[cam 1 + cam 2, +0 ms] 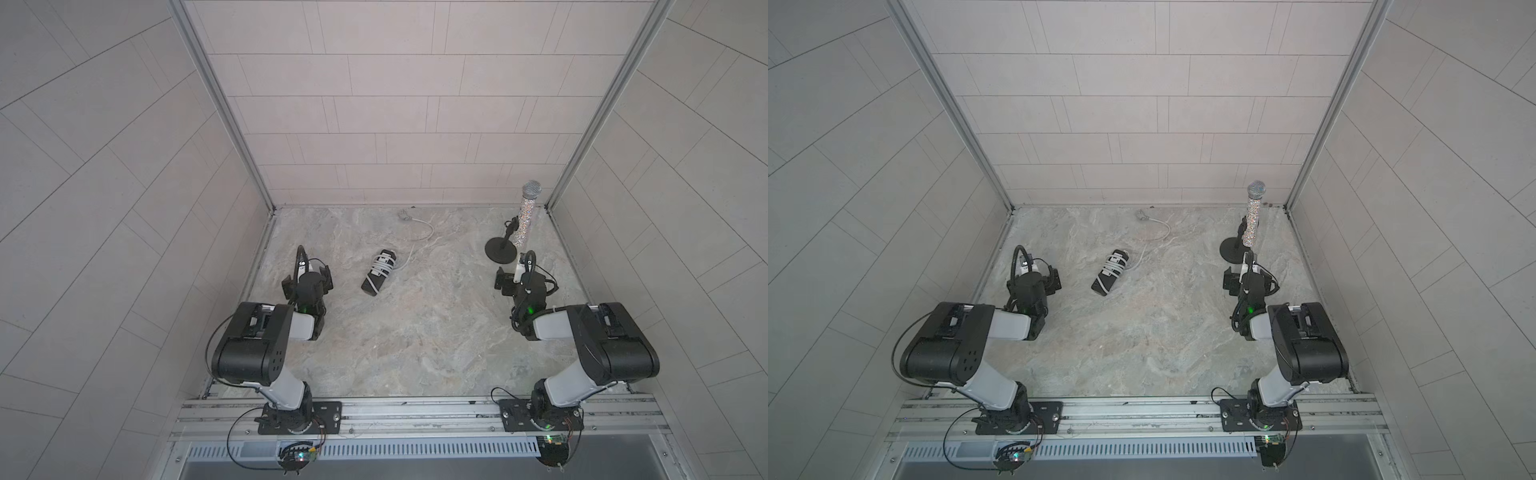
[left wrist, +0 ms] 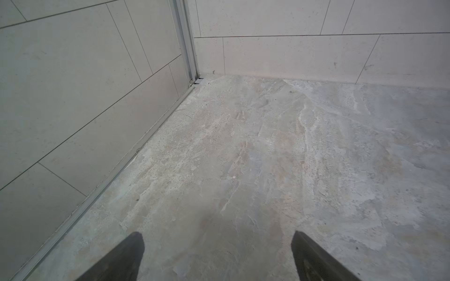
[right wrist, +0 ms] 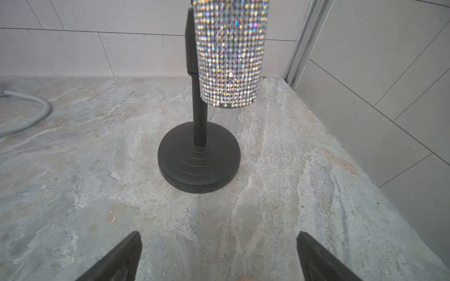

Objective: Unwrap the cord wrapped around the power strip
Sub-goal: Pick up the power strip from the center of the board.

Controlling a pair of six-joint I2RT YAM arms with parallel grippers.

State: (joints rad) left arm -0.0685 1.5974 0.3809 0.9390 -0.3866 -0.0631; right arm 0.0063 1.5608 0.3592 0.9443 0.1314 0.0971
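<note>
Now both claws stand spread wide, gripping nothing: the left claw (image 2: 217,233) hovers over bare counter (image 2: 267,158) near the left wall (image 2: 73,97), the right claw (image 3: 218,232) just short of a black microphone stand (image 3: 199,158) carrying a glittery microphone (image 3: 230,53). Between them and well apart from both, the power strip (image 1: 379,272) lies flat and slanted on the counter, the cord (image 1: 382,266) looped several times round its far half. Its loose tail curves off to a grey plug (image 1: 403,215) near the back wall (image 1: 395,124).

Both top views look steeply down from high over the near edge onto the whole tabletop (image 1: 415,332) — wrist cameras skim it low, the right sharing the microphone stand (image 3: 198,158) and cord (image 3: 46,108).
</note>
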